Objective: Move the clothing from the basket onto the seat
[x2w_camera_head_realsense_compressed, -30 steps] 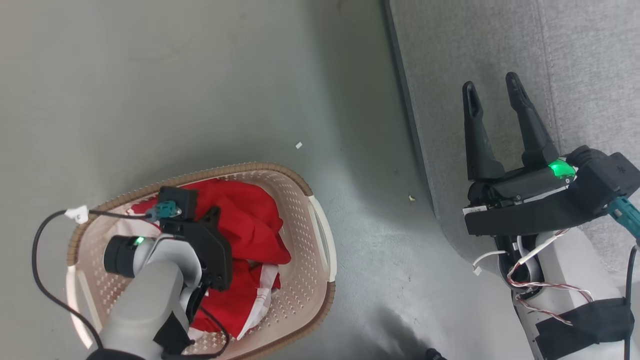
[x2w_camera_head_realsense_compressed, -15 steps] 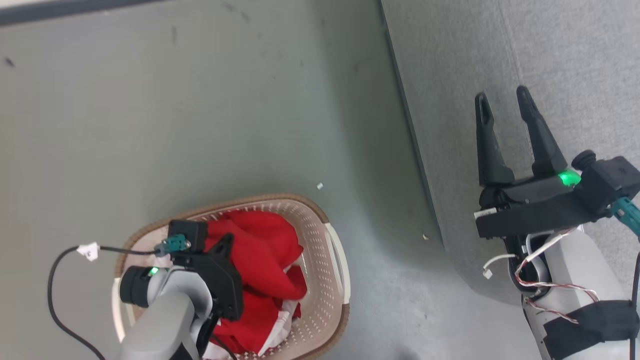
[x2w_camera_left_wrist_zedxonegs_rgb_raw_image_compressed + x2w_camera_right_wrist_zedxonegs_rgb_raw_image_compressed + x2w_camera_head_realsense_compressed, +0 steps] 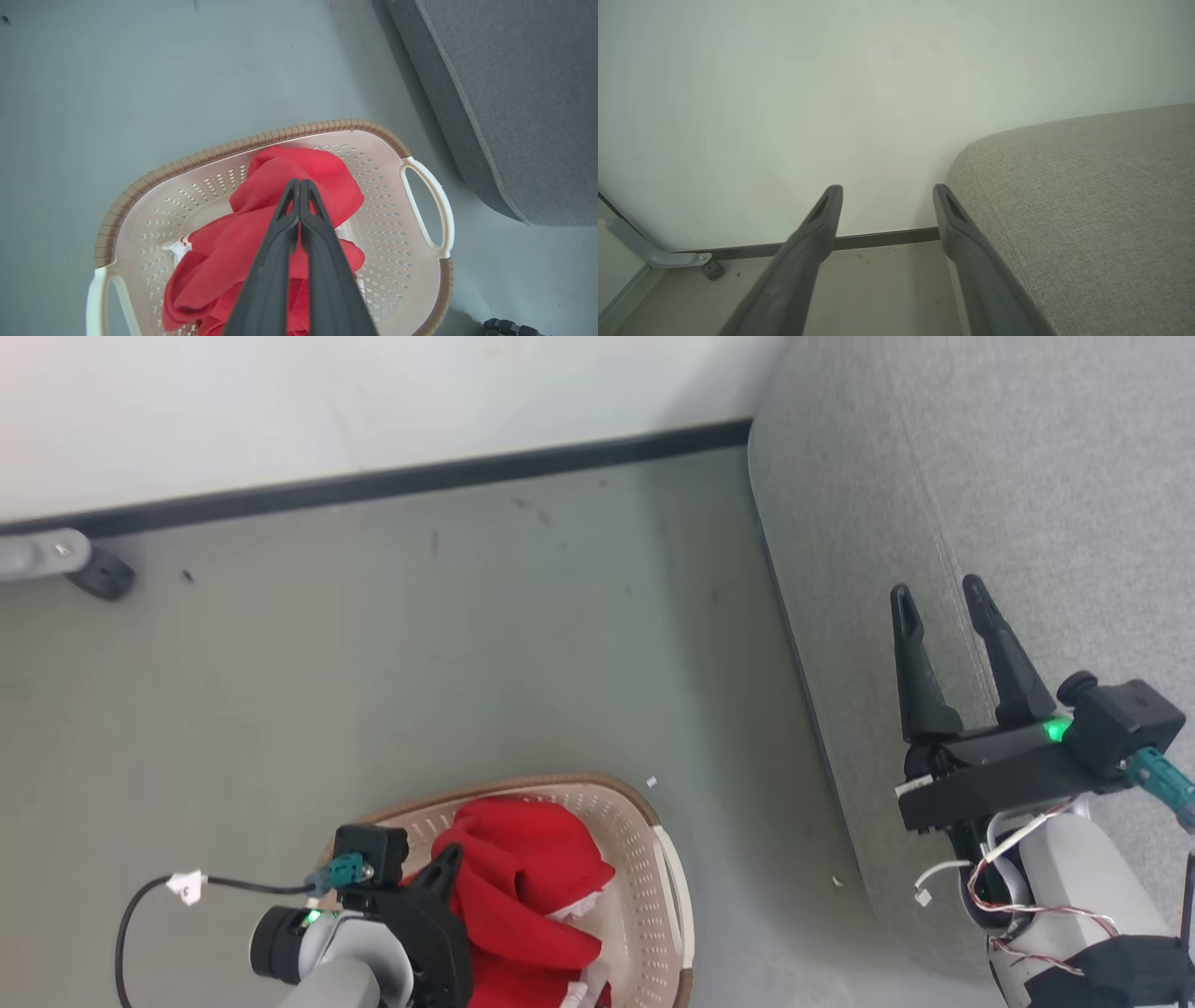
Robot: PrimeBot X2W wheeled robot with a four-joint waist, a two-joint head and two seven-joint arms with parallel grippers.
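Note:
The clothing is bright red fabric with white trim, bunched in the cream basket on the floor. My left gripper points down into the basket and is shut on a fold of the red clothing, which rises in a peak toward it. In the head view the clothing and basket sit at the bottom, partly hidden by my left wrist. My right gripper hovers open and holding nothing over the near edge of the grey seat. The right wrist view shows the right gripper beside the seat.
A white wall with a dark baseboard runs behind the grey-green floor. A grey metal leg with a caster stands at the far left. Small scraps lie on the floor between basket and seat. A black cable loops from my left wrist.
The head camera has tilted up: wall and baseboard have come into view and the basket has slid down the picture. The red fabric stands higher under my shut left gripper. The right gripper stays open.

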